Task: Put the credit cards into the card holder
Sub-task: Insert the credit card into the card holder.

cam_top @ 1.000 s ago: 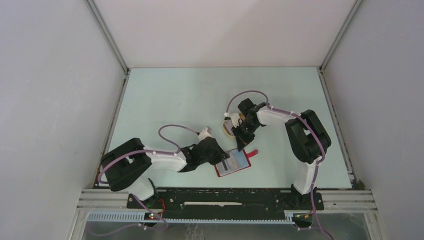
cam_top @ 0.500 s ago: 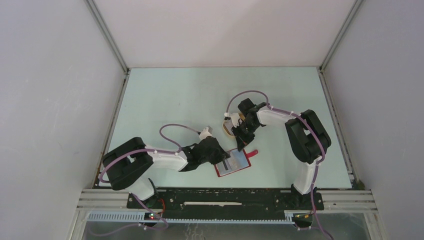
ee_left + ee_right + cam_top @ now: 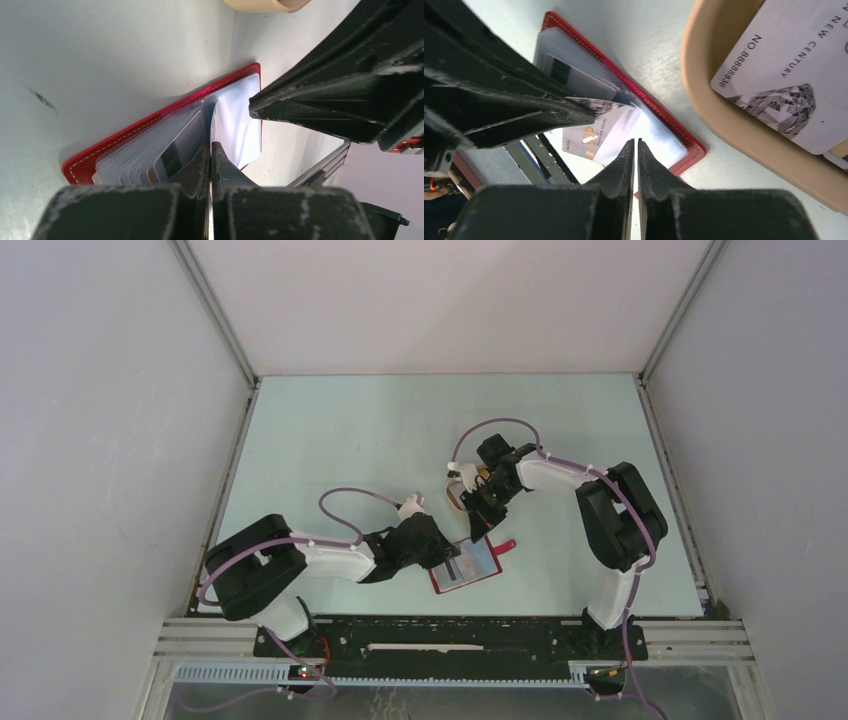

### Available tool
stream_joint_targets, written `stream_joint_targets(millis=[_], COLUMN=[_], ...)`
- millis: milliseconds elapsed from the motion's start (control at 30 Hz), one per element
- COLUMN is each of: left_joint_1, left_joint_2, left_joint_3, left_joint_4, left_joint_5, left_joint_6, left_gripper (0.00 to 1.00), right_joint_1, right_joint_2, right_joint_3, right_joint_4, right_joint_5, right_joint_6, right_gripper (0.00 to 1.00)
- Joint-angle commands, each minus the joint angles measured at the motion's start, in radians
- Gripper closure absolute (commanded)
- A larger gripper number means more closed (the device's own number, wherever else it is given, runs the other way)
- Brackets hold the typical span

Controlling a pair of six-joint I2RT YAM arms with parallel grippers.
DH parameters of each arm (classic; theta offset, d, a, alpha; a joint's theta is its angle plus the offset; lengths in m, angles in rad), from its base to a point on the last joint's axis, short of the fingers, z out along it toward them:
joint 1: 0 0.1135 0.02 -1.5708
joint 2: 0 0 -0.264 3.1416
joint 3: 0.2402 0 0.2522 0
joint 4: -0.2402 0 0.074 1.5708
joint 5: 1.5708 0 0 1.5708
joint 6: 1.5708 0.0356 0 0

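The red card holder (image 3: 478, 571) lies open on the table, its clear sleeves fanned; it also shows in the left wrist view (image 3: 150, 120) and the right wrist view (image 3: 664, 120). My left gripper (image 3: 210, 145) is shut on one pale sleeve at its left side (image 3: 447, 555). One dark-striped card (image 3: 172, 156) sits in a sleeve. A grey card with orange print (image 3: 591, 134) lies by the left fingertip, over the pale inside. My right gripper (image 3: 635, 141) is shut and empty just above the holder's far edge (image 3: 478, 523). More credit cards (image 3: 784, 65) lie in the tray.
The beige oval tray (image 3: 455, 496) stands just behind the holder, beside my right gripper; its rim (image 3: 724, 125) nearly touches the holder's corner. The holder's snap tab (image 3: 505, 546) sticks out to the right. The two grippers are very close together.
My right gripper has shifted very slightly back and left, toward the tray. The left gripper and the card holder have not moved.
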Motion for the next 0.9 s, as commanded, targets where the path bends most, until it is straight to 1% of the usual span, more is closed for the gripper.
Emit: stream_joint_targets(millis=[0,133,233,433,500,600,700,867], left_joint_1=[-0.009,-0.009,-0.009,-0.009,-0.009,-0.007,-0.008,-0.007], left_joint_2=[0.038,0.036,0.033,0.027,0.026,0.019,0.010,-0.016], left_joint_3=[-0.041,-0.047,-0.055,-0.083,-0.094,-0.106,-0.111,-0.122], left_joint_4=[-0.159,-0.148,-0.132,-0.079,-0.062,-0.040,-0.037,-0.053], left_joint_5=[0.002,0.001,0.003,0.010,0.011,0.011,0.009,0.001], left_joint_6=[0.066,0.068,0.072,0.081,0.082,0.082,0.082,0.082], left_gripper=[1.00,0.99,0.96,0.82,0.78,0.76,0.72,0.69], right_joint_1=[0.005,-0.006,-0.018,-0.034,-0.033,-0.033,-0.033,-0.039], right_joint_2=[-0.078,-0.129,-0.177,-0.209,-0.203,-0.185,-0.185,-0.226], right_joint_3=[0.029,0.015,-0.004,-0.054,-0.064,-0.069,-0.069,-0.083], right_joint_4=[-0.023,-0.035,-0.045,-0.045,-0.034,-0.029,-0.028,-0.029], right_joint_5=[-0.077,-0.142,-0.214,-0.359,-0.377,-0.391,-0.397,-0.428], right_joint_6=[-0.041,-0.076,-0.101,-0.095,-0.081,-0.070,-0.069,-0.091], right_gripper=[0.87,0.86,0.86,0.87,0.87,0.87,0.88,0.88])
